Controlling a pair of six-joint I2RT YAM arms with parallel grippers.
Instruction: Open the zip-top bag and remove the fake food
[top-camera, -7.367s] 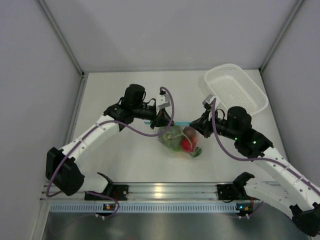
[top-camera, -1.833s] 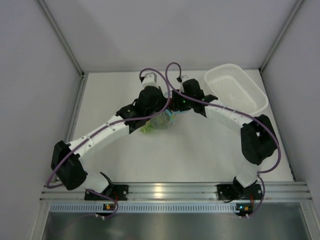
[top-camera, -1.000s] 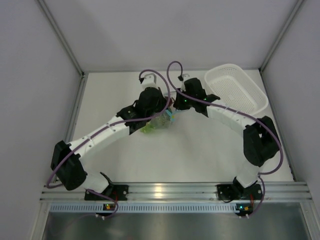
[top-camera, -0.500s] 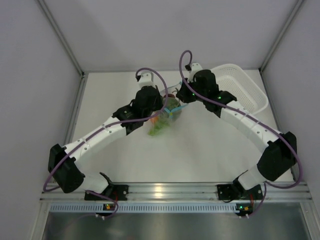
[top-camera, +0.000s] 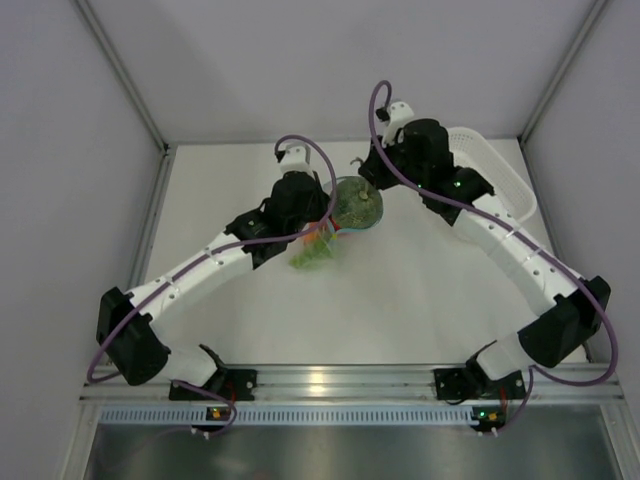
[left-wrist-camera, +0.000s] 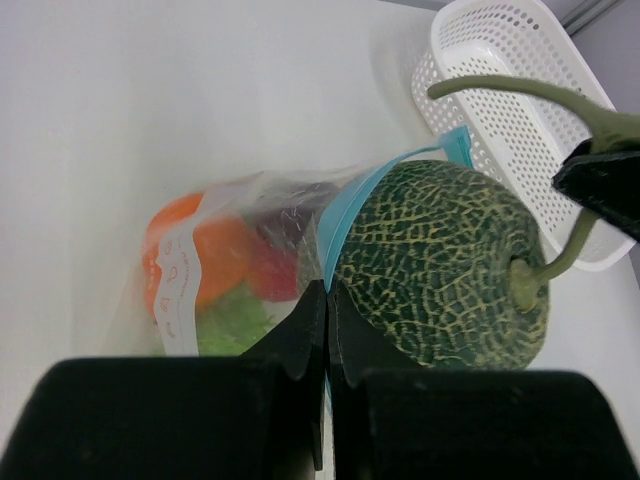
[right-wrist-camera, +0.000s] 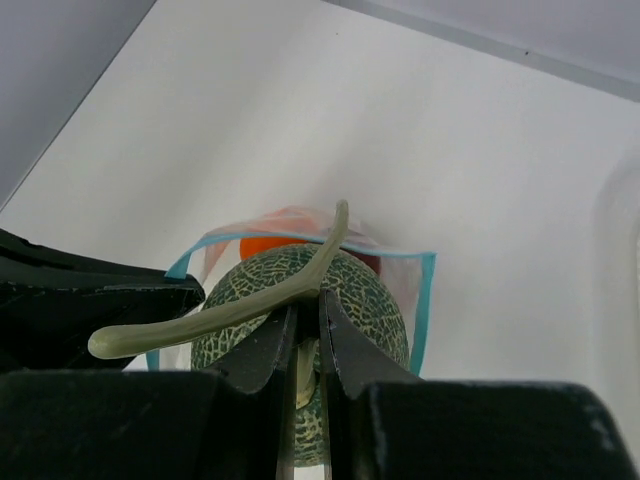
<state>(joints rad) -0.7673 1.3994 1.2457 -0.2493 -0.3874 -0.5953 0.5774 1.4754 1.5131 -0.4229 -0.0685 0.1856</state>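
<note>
Zip-top bag (left-wrist-camera: 230, 250) is anchored by the left gripper (left-wrist-camera: 327, 300), closed on its blue rim. Right gripper (right-wrist-camera: 308, 318) clamps the melon (left-wrist-camera: 440, 260) by its stem, on the basket (left-wrist-camera: 500, 60) side, to draw it out.

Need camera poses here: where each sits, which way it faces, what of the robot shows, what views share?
Top external: above and behind the robot, facing down and forward over the table; left arm and right arm whole.
Left wrist: on the left wrist, looking along its left claw, shut on the zip-top bag at its rim, toward the white basket.
Right wrist: on the right wrist, looking down its right claw, shut on the melon by its stem.
Shared: all three show the melon at the bag's mouth.
</note>
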